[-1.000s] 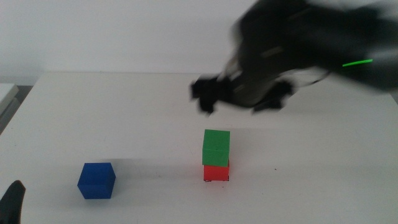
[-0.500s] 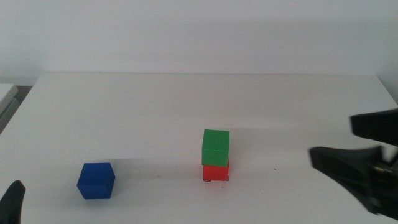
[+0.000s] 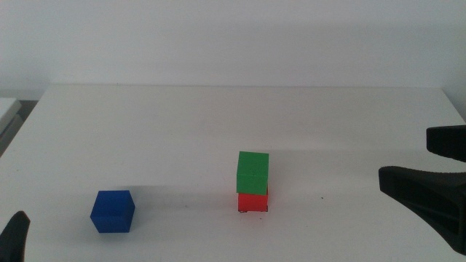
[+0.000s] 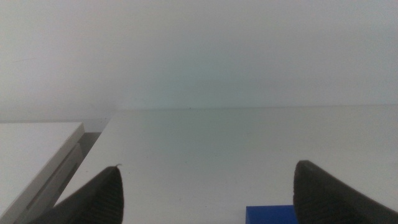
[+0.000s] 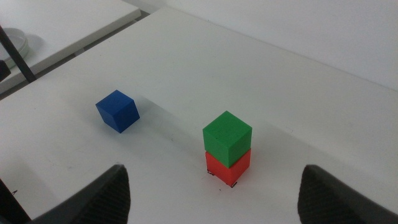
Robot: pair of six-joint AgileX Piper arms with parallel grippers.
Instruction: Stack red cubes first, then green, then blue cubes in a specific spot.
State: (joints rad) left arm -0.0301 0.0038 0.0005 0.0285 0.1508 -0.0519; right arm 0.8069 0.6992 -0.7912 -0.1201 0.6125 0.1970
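Observation:
The green cube (image 3: 253,171) sits squarely on the red cube (image 3: 253,201) right of the table's middle. Thin black corner marks of the spot (image 5: 233,185) peek out at the red cube's base. Alone at the front left lies the blue cube (image 3: 113,211). My right gripper (image 3: 404,158) hangs open at the right edge, well clear of the stack; its wrist view shows both fingers (image 5: 102,196) wide apart with green cube (image 5: 227,137), red cube (image 5: 228,168) and blue cube (image 5: 117,111) beyond. My left gripper (image 4: 208,171) waits open at the front-left corner, with the blue cube (image 4: 272,214) just ahead.
A tiny black speck (image 3: 322,197) marks the table right of the stack. A white slab (image 4: 34,155) lies beyond the table's left edge (image 3: 22,124). In the right wrist view a thin dark rod (image 5: 15,53) stands on that far side.
My right arm has drawn back from above the stack to the right edge of the table. The cubes have not moved, and the left gripper stays put.

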